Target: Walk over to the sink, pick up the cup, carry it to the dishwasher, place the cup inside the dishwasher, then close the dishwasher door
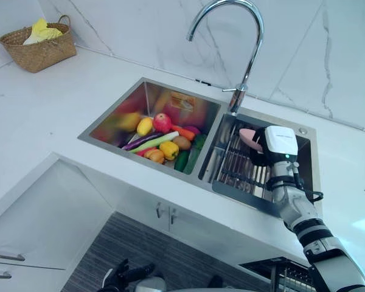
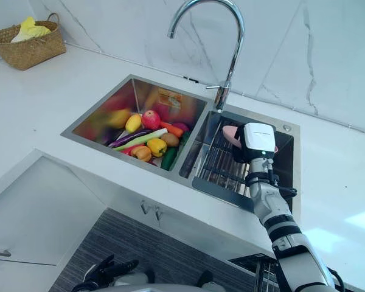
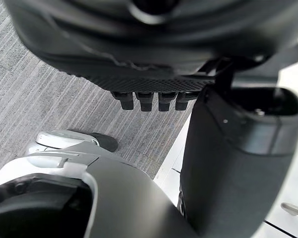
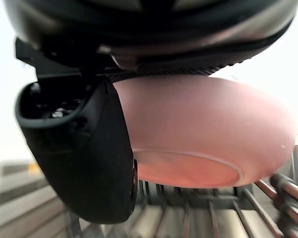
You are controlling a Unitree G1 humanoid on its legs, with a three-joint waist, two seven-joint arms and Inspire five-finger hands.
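Observation:
A pink cup [image 1: 248, 135] hangs just above the wire rack [image 1: 231, 165] in the sink's right basin. My right hand [image 1: 263, 152] reaches out roughly level to it from the front. In the right wrist view the cup [image 4: 203, 134] sits tight under the palm, with the thumb [image 4: 84, 148] pressed against its side and the rack's bars close beneath its base. My left hand [image 1: 118, 277] hangs low near the floor in front of the cabinets, its fingers [image 3: 149, 100] relaxed and holding nothing.
The left basin [image 1: 118, 109] holds several fruits and vegetables. A tall curved faucet [image 1: 249, 55] rises behind the sink's divider. A woven basket [image 1: 39, 45] stands on the counter at the far left. A dishwasher rack [image 1: 286, 274] shows at the lower right, below the counter edge.

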